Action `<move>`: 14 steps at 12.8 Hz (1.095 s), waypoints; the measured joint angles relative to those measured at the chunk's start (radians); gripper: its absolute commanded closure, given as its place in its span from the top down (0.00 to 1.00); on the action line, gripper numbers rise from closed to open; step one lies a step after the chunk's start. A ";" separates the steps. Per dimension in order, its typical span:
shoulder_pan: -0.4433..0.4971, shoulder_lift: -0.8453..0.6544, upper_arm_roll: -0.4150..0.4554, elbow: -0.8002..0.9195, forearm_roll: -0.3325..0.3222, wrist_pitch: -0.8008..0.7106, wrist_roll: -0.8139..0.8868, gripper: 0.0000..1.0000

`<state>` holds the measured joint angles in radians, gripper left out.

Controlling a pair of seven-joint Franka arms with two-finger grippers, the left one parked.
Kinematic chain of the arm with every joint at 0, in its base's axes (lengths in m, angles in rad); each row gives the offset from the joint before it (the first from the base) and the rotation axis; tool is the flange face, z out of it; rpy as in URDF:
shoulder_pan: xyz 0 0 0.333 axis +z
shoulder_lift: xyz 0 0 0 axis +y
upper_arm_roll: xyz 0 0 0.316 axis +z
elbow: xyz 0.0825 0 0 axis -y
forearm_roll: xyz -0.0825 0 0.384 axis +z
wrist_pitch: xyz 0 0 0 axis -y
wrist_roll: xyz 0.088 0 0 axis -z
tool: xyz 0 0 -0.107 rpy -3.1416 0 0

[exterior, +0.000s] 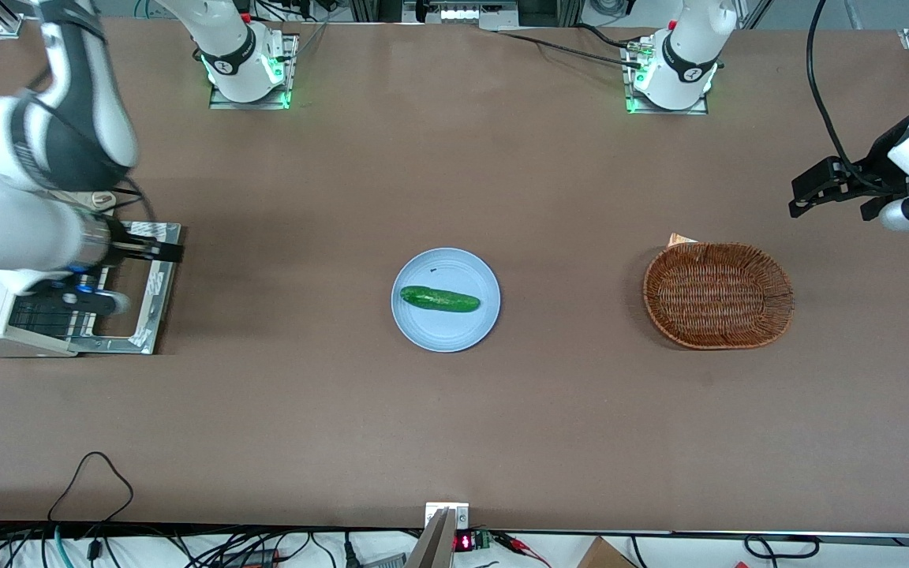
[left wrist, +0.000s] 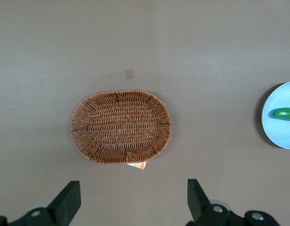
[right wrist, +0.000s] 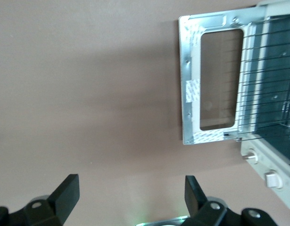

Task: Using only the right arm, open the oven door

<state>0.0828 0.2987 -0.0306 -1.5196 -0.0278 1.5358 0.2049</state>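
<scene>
Oven door (right wrist: 211, 80) lies fully open, flat on worktop (exterior: 454, 426); tool (right wrist: 128, 197) above it, spread wide, holding nothing

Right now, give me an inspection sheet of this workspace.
Surface: brown table, bare between items.
Job's things: oven door folded down flat, wire rack visible inside.
Clutter: cucumber on blue plate; wicker basket toward the parked arm's end.
Grippers: gripper open, holding nothing, over the table in front of the door.
Cables: black loop at the table's near edge.
Surroundings: other robot arms at the far edge, cables and electronics along the near edge.
</scene>
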 measured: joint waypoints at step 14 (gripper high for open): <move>-0.069 -0.376 0.020 -0.171 0.032 0.138 -0.249 0.99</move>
<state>0.0139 -0.0777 -0.0102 -1.6907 0.0047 1.6742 -0.0445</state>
